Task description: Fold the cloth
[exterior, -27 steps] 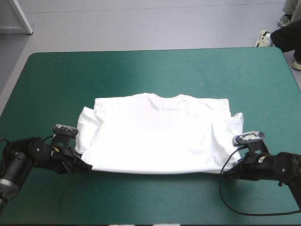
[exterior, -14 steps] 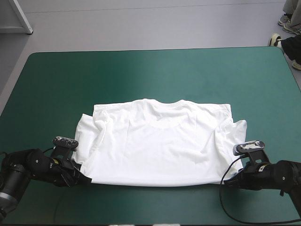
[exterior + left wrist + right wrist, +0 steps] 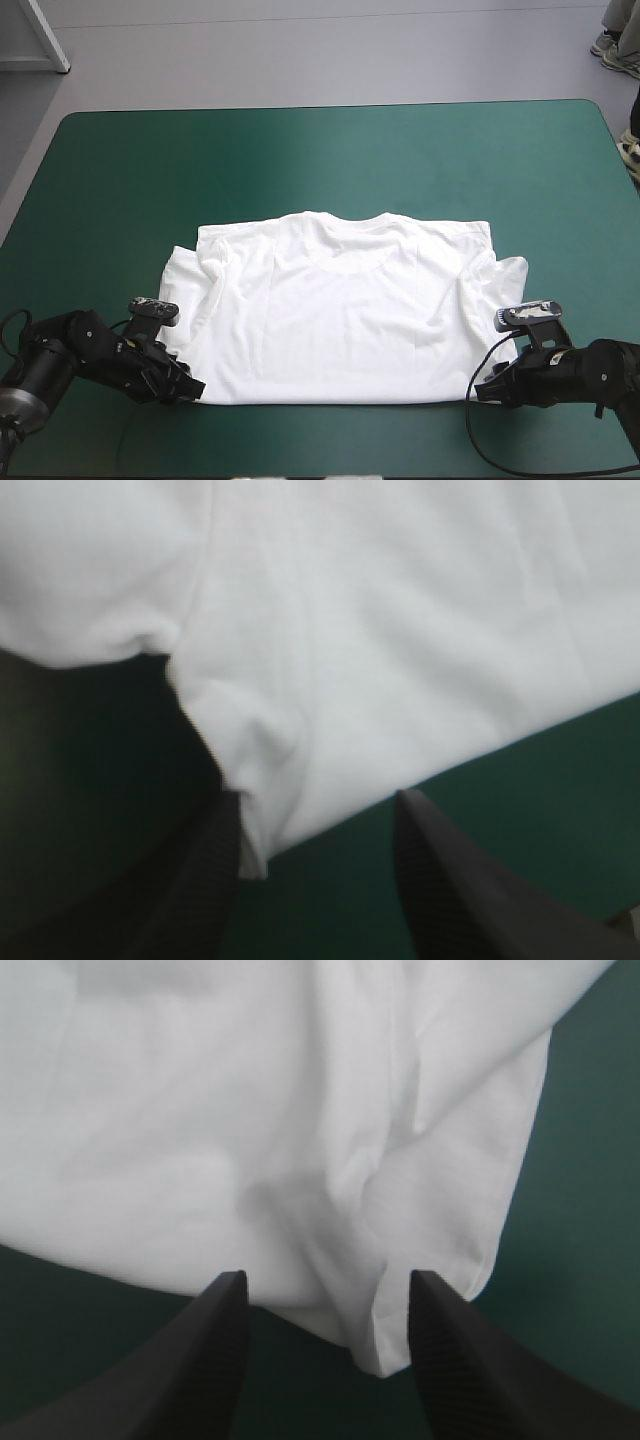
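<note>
Since the T-shirt (image 3: pixel 340 310) lies flat on the desk (image 3: pixel 300 160), near its front edge & apparently doubled once, keep both arms low & level and catch every layer at each near corner before you lift, so the next fold stays square. L gripper (image 3: pixel 316 798) is wide open, holding nothing, w/ the shirt's corner against one finger; R gripper (image 3: pixel 327 1274) is equally wide, empty, corner between its fingers
</note>
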Controlling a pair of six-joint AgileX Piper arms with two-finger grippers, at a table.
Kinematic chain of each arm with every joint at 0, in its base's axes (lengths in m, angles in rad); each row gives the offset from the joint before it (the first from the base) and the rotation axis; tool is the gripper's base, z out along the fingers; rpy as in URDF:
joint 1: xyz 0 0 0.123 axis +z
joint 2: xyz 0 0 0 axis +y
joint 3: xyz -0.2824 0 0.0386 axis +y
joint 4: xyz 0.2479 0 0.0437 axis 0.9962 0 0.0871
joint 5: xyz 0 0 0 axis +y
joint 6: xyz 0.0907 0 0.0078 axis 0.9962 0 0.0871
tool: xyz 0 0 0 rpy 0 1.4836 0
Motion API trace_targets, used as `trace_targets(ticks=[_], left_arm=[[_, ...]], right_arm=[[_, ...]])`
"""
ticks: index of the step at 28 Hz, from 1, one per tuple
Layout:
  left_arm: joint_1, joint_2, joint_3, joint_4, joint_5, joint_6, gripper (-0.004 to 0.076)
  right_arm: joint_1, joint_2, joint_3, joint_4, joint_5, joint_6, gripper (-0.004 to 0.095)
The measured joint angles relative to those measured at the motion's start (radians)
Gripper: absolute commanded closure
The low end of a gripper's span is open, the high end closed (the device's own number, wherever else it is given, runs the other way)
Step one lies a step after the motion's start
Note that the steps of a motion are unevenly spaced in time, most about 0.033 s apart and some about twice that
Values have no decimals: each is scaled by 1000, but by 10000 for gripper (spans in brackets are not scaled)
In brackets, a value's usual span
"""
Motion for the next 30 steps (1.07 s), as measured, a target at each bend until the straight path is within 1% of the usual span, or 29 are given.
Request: trace_targets(ticks=[4, 8, 11, 13, 16, 19, 20, 23, 25, 27, 28, 29, 30], left_arm=[[0, -29, -71, -17, -3, -9, 251], [0, -59, -243, -5, -12, -61, 251], [0, -46, -333, 44, -18, -117, 255], [0, -22, -356, 96, -32, -169, 255], [0, 32, -358, 164, -81, -236, 265], [7, 99, -358, 178, -158, -269, 297], [19, 130, -358, 176, -194, -282, 312], [64, 205, -358, 170, -258, -309, 353], [110, 254, -358, 160, -278, -311, 360], [163, 309, -358, 135, -275, -300, 360], [213, 357, -358, 78, -265, -245, 360], [227, 374, -358, 52, -258, -212, 360], [242, 407, -358, -3, -249, -145, 360]], right_arm=[[0, 0, -101, -16, -3, 1, 372], [0, 1, -272, -28, -40, 7, 375], [0, 1, -379, -28, -84, 10, 411], [0, 1, -433, -28, -106, 14, 438], [0, 1, -470, -28, -118, 15, 462], [0, 1, -476, -28, -116, 15, 467], [0, 2, -476, -27, -113, 15, 467], [0, 3, -476, -27, -105, 15, 469], [0, 3, -476, -27, -101, 12, 469], [0, 3, -476, -26, -99, 11, 469], [0, 3, -476, -26, -98, 9, 469], [0, 3, -476, -26, -98, 9, 469], [0, 3, -476, -26, -98, 8, 469]])
